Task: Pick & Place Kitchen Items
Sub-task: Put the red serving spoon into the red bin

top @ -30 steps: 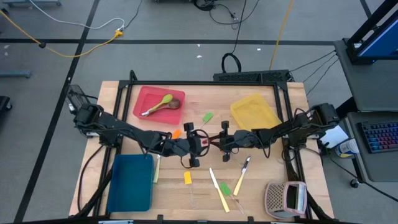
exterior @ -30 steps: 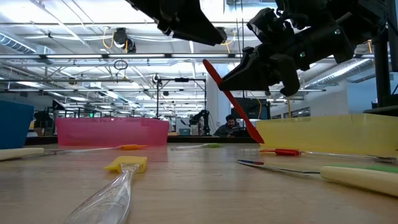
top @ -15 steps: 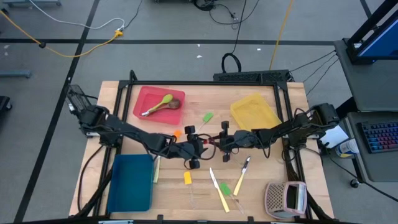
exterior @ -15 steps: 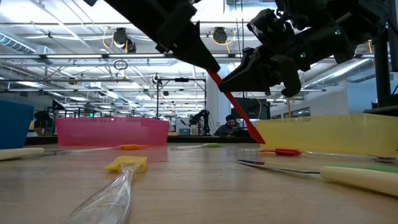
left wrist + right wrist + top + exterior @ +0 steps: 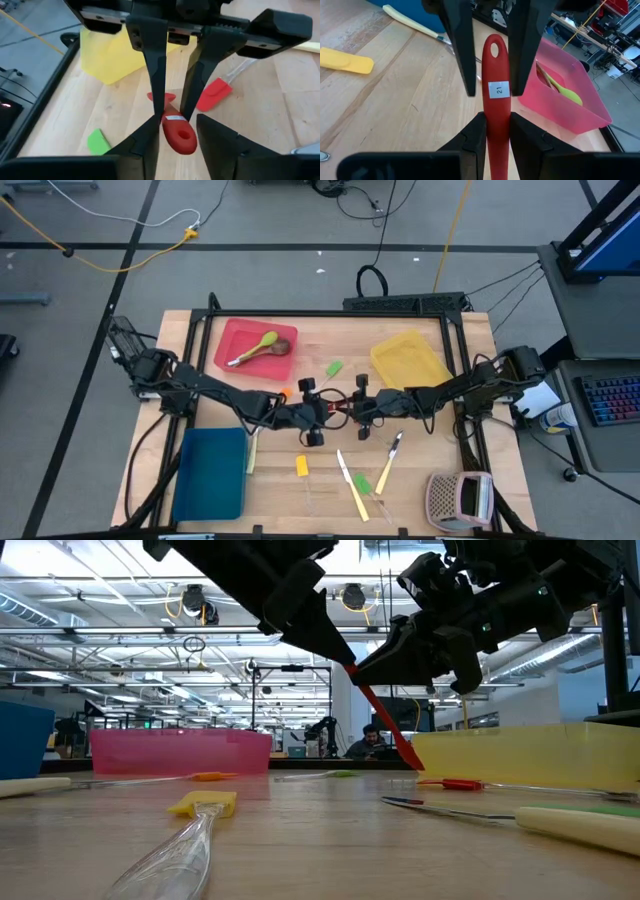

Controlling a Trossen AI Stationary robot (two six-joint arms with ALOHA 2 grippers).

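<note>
A red tray [image 5: 232,340], a yellow tray [image 5: 408,362], a blue tray [image 5: 210,473] and a perforated box [image 5: 460,499] sit on the wooden table [image 5: 320,480].

A robotics lab in an open industrial hall. Beyond the wooden table [image 5: 420,465], exposed ceiling trusses [image 5: 120,635] span rows of workbenches where a person [image 5: 372,740] sits; cables [image 5: 130,250] trail across grey floor beside it.

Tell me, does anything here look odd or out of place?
Only one thing: a red spoon hangs in mid-air above the table's middle, shut in the right gripper, with the left gripper fingers either side of its end.
</note>
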